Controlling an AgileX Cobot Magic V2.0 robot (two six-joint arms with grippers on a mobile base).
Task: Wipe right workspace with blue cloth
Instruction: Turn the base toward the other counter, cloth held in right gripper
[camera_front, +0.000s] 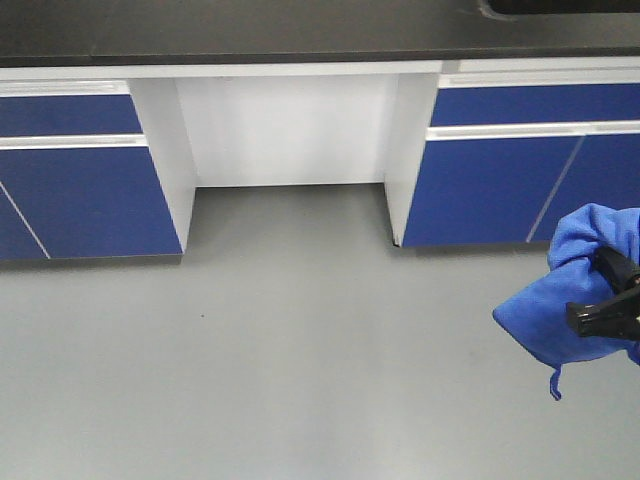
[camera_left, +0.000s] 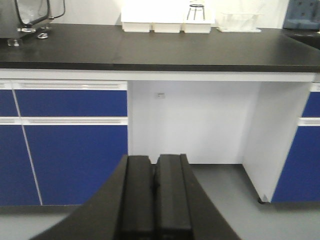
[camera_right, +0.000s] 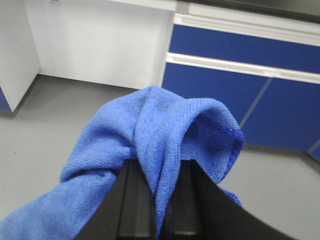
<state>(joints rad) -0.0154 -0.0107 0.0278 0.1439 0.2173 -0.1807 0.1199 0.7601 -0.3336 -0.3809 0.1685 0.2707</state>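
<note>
My right gripper (camera_right: 159, 165) is shut on the blue cloth (camera_right: 165, 125), which is pinched between its two black jaws and bunches up over them. In the front view the blue cloth (camera_front: 570, 300) hangs at the right edge above the grey floor, with the right gripper (camera_front: 605, 312) dark in its folds. My left gripper (camera_left: 154, 162) is shut and empty, its jaws pressed together, pointing at the cabinets. It does not show in the front view.
A black countertop (camera_left: 160, 50) runs over blue cabinet fronts (camera_left: 75, 150) with a white recess (camera_left: 200, 120) between them. White trays (camera_left: 167, 22) and a metal stand (camera_left: 30, 20) sit at the counter's back. Grey floor (camera_front: 280, 340) lies below.
</note>
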